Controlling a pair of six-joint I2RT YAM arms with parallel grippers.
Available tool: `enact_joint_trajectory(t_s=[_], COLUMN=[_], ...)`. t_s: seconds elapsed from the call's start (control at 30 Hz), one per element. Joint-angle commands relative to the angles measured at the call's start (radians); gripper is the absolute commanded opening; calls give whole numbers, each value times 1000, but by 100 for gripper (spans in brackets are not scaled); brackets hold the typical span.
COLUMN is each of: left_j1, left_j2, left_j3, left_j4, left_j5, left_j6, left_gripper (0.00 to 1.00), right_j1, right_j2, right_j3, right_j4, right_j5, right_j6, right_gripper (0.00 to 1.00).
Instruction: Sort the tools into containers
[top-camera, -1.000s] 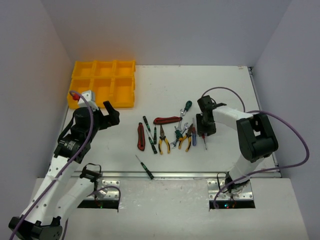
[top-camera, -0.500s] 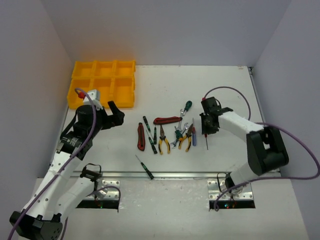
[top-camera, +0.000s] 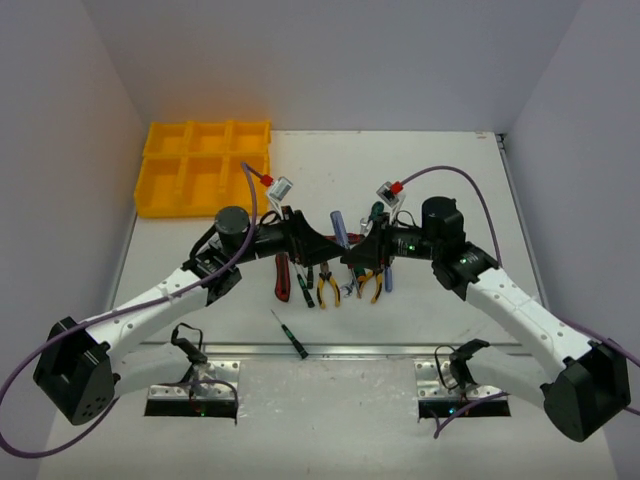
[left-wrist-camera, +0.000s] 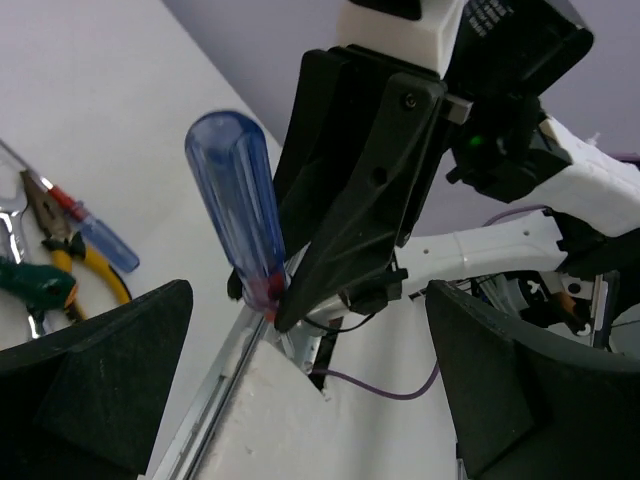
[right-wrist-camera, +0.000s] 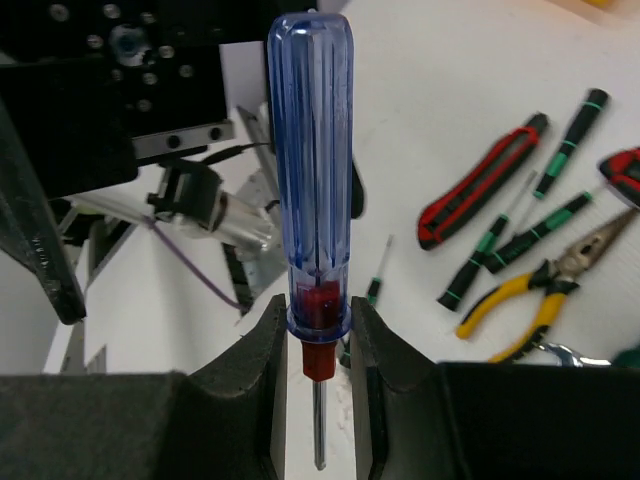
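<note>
- I saw a white table (top-camera: 450, 180), with the yellow tray (top-camera: 200, 208) at its far left corner.
- My right gripper (right-wrist-camera: 318, 330) pinched a blue-handled screwdriver (right-wrist-camera: 310, 170) roughly level above the loose tools (top-camera: 325, 285).
- My left gripper (top-camera: 318, 243) stood wide open, facing it.

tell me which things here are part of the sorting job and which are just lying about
Job: blue-handled screwdriver, clamped in the right gripper; yellow tray; utility knife, yellow-handled pliers and lone green-banded screwdriver on the table.
Lying about: purple cable; metal rail at the table's near edge.
</note>
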Motion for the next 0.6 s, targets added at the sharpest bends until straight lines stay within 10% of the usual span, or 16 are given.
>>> enact_joint_trajectory(t_s=[0.0,0.23,0.47,0.53,0.57], left_j1=[-20,-52,-67,-67,-66], left_j2=[8,65,81,84,89], left_j3=[51,56,119,183,243], left_j4=[201,229,142,-47,-145], left_j5=[-27,-37,-98,-265,-347], left_j6=[-19,-32,15,82,104], left_gripper=[94,25,0,0,0], right_j1=[15,48,49,46,48], right_j2=[-31,3,8,-15,-41], right_j3=[-8,0,21,25,24], right_j4=[213,287,256,157,74], right_j5=[-172,-213,-176,-65,64], right_j6=[101,128,113,63,47], right_gripper=[0,0,2,78,99])
